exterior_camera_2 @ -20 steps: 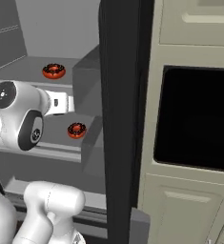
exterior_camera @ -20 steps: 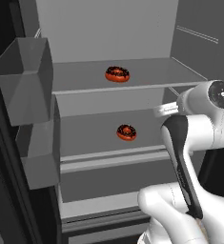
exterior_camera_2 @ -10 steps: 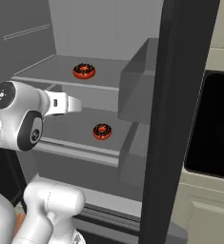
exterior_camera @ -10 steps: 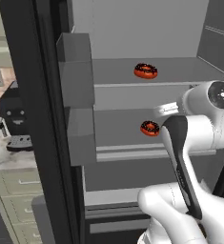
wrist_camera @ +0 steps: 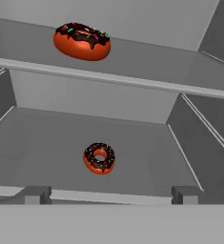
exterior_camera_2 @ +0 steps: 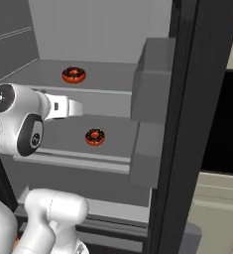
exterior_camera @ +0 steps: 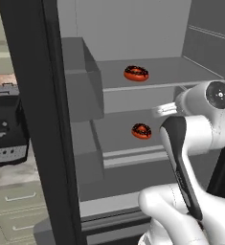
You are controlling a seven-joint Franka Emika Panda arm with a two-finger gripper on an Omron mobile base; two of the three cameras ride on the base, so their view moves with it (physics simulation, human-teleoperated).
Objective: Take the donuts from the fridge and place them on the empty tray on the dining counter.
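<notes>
The open fridge [exterior_camera: 133, 28] has a plain grey interior with two shelves. The gripper [wrist_camera: 111, 194] is mostly cut off: in the hand view only its two dark fingertips [wrist_camera: 36, 194] rise at the bottom edge, set wide apart and holding nothing. In the base views the fingers are hidden behind the white wrist, which points into the fridge at the level between the two shelves.

Two donuts sit inside, each orange-red with dark icing and pale sprinkles. The upper donut [exterior_camera: 136, 73] lies on the upper shelf [exterior_camera: 181, 72], at about 11 o'clock in the hand view, fully visible above the shelf's front edge. The lower donut [wrist_camera: 99, 157] lies flat on the lower shelf [wrist_camera: 46, 143], just left of centre in the hand view, well clear of both fingertips.

In the left base view the black fridge door [exterior_camera: 37, 119] stands edge-on at 9 o'clock, with grey door bins [exterior_camera: 83, 86] fixed to its inner face. Past it, a black countertop appliance [exterior_camera: 6, 122] sits on a pale counter above cream drawers [exterior_camera: 13, 201]; what the appliance is cannot be made out. In the right base view the other door edge [exterior_camera_2: 187, 124] cuts down at 3 o'clock, half covering a black built-in oven [exterior_camera_2: 224, 124] set in cream cabinetry.
</notes>
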